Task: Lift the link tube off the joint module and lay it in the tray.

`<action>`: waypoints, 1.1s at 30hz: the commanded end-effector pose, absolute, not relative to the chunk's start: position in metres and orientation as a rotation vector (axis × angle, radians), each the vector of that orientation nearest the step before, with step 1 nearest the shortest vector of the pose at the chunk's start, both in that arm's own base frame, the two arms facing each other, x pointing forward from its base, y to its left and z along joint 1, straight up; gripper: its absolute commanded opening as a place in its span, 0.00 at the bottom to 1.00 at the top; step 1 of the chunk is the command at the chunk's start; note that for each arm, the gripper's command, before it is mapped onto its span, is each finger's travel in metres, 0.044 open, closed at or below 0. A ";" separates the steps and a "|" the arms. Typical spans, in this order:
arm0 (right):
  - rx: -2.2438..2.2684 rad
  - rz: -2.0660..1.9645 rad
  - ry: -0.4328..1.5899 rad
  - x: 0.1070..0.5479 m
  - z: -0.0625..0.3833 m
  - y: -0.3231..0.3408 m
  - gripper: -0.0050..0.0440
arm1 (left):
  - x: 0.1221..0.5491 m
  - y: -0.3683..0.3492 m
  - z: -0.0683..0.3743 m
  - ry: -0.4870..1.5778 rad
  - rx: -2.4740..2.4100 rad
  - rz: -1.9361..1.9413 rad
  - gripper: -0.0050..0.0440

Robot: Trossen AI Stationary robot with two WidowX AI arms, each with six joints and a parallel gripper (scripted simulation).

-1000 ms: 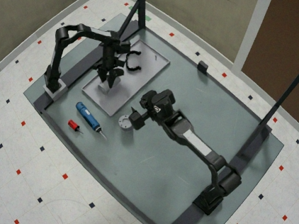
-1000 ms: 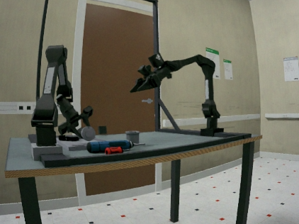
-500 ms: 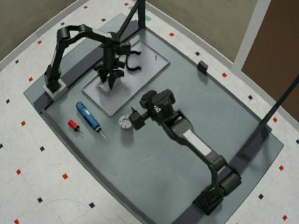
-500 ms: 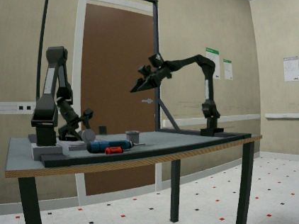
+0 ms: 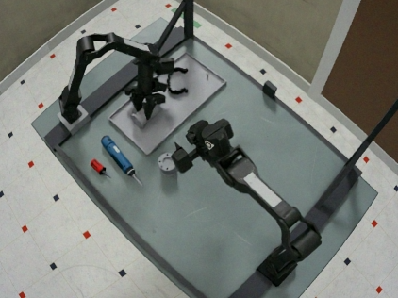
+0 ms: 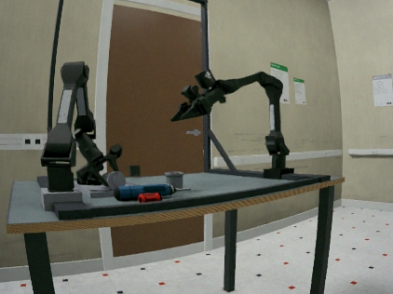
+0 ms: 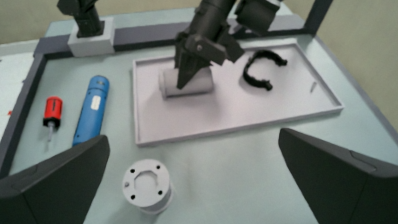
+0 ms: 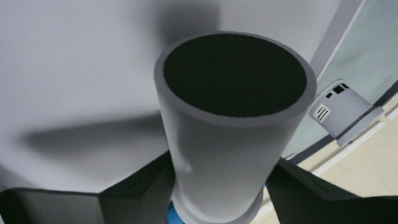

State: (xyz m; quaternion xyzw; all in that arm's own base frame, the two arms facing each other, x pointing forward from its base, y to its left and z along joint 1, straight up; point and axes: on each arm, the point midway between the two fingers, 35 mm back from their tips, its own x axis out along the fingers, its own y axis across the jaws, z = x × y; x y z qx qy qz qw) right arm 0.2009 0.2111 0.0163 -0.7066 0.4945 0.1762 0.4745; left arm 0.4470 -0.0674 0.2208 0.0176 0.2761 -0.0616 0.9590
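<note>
The grey link tube (image 7: 187,82) lies on its side low in the grey tray (image 7: 235,95), near the tray's left end. My right gripper (image 7: 176,84) is shut on the link tube from above; the right wrist view shows the tube's open end (image 8: 230,125) between the fingers. The tube also shows in the top view (image 5: 140,117) under the right gripper (image 5: 146,103). The joint module (image 7: 147,186) (image 5: 166,162) stands upright on the table in front of the tray, apart from the tube. My left gripper (image 7: 195,139) (image 6: 182,113) is open and empty, high above the module.
A black C-shaped part and a small pin (image 7: 312,87) lie in the tray's right half. A blue screwdriver (image 7: 91,107) and a red-handled tool (image 7: 51,112) lie left of the tray. The right arm's base (image 7: 89,37) stands behind them.
</note>
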 end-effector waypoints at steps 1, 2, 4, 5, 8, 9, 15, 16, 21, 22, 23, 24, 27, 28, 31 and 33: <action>-1.729 0.426 1.202 0.201 0.016 0.211 0.53 | 0.447 -0.068 0.234 0.528 0.034 -0.127 1.00; -1.729 0.426 1.202 0.201 0.016 0.211 0.53 | 0.447 -0.068 0.234 0.528 0.034 -0.127 1.00; -1.724 0.426 1.198 0.202 0.016 0.212 0.53 | 0.447 -0.068 0.234 0.528 0.034 -0.127 1.00; -1.730 0.425 1.203 0.201 0.014 0.211 0.53 | 0.447 -0.068 0.234 0.528 0.034 -0.127 1.00; -1.729 0.425 1.202 0.201 0.013 0.211 0.53 | 0.447 -0.068 0.234 0.528 0.034 -0.127 1.00; -1.728 0.426 1.201 0.201 0.013 0.212 0.53 | 0.447 -0.068 0.234 0.528 0.034 -0.127 1.00; -1.714 0.431 1.193 0.202 0.017 0.214 0.53 | 0.447 -0.068 0.234 0.528 0.034 -0.127 1.00; -1.714 0.431 1.193 0.202 0.017 0.214 0.53 | 0.447 -0.068 0.234 0.528 0.034 -0.127 1.00; -1.714 0.431 1.193 0.202 0.017 0.214 0.68 | 0.447 -0.068 0.234 0.528 0.034 -0.127 1.00; -1.714 0.431 1.193 0.202 0.017 0.214 0.73 | 0.447 -0.068 0.234 0.528 0.034 -0.127 1.00; -1.714 0.431 1.193 0.202 0.017 0.214 0.78 | 0.447 -0.068 0.234 0.528 0.034 -0.127 1.00; -1.714 0.431 1.193 0.202 0.017 0.214 0.83 | 0.447 -0.068 0.234 0.528 0.034 -0.127 1.00; -1.714 0.431 1.193 0.202 0.017 0.214 0.98 | 0.447 -0.068 0.234 0.528 0.034 -0.127 1.00; -1.714 0.431 1.193 0.202 0.017 0.214 1.00 | 0.447 -0.068 0.234 0.528 0.034 -0.127 1.00; -1.714 0.431 1.193 0.202 0.017 0.214 1.00 | 0.447 -0.068 0.234 0.528 0.034 -0.127 1.00; -1.714 0.431 1.193 0.202 0.017 0.214 1.00 | 0.447 -0.068 0.234 0.528 0.034 -0.127 1.00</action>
